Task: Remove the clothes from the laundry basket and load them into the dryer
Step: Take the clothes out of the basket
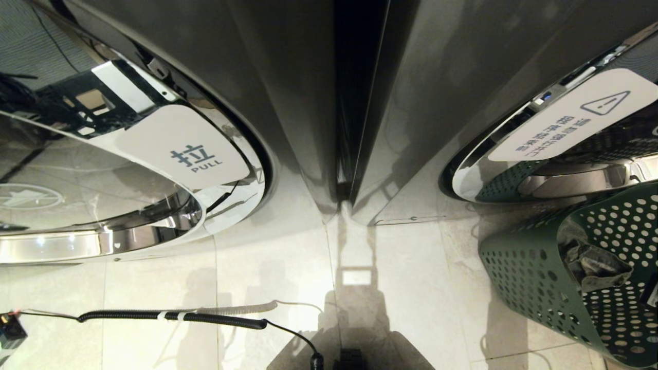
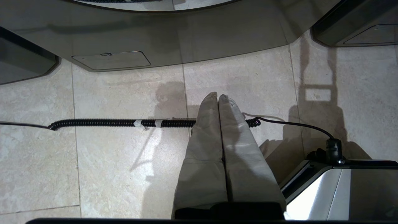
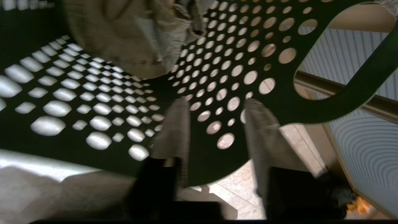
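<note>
One crumpled, seemingly beige garment (image 3: 130,34) lies in the green basket (image 1: 519,288); right tool (image 3: 217,105) parted.

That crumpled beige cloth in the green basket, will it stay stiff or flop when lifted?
Probably floppy: the beige cloth lies creased and bunched inside the green basket. It looks light, so it may drape and snag on the perforated wall. The right gripper, jaws apart, is not touching it.

2 machines are standing side by side, far; laundry basket (image 1: 534,288) is sitting near right with clothes (image 1: 591,264) inside; coiled cable (image 1: 169,316) is lying near left.
</note>
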You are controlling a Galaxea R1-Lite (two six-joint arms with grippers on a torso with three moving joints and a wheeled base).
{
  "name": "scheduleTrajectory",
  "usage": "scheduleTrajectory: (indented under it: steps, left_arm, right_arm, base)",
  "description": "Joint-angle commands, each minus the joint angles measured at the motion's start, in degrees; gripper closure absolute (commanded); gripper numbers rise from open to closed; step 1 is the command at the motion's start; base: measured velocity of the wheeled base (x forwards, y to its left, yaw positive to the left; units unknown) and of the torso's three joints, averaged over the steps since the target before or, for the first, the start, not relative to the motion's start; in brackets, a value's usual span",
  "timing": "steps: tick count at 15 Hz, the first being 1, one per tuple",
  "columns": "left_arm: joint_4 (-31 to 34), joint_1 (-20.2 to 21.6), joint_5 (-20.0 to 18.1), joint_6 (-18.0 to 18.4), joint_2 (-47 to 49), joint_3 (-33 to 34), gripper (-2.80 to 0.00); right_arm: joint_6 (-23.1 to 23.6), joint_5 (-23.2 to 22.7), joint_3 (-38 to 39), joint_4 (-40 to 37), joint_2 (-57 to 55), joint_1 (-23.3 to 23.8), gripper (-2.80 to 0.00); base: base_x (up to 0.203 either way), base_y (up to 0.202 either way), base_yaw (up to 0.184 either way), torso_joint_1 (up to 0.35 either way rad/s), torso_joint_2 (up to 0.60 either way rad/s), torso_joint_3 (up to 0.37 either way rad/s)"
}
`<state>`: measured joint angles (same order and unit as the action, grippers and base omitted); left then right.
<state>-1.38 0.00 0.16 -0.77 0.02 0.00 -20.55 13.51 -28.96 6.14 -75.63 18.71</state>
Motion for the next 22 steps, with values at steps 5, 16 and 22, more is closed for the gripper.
scheduleTrajectory:
  steps: [5, 16, 22]
  left_arm:
    - [0.0, 0.0, 0.0, 0.0, -0.1, 0.0, 0.0]
    - [0.0, 0.0, 0.0, 0.0, -0.1, 0.1, 0.0]
    - [0.0, 0.0, 0.0, 0.0, -0.1, 0.1, 0.0]
  right_arm:
    - [0.1, -2.4, -1.6, 10.3, -17.2, 2.6, -2.8]
    - [0.5, -17.2, -22.3, 23.6, -48.2, 10.4, -2.8]
    - [0.7, -21.9, -30.7, 23.7, -57.7, 10.9, -2.8]
  base:
    - [0.0, 0.0, 0.0, 0.0, 0.0, 0.0]
    - [0.0, 0.0, 0.0, 0.0, 0.0, 0.0]
    - [0.0, 0.0, 0.0, 0.0, 0.0, 0.0]
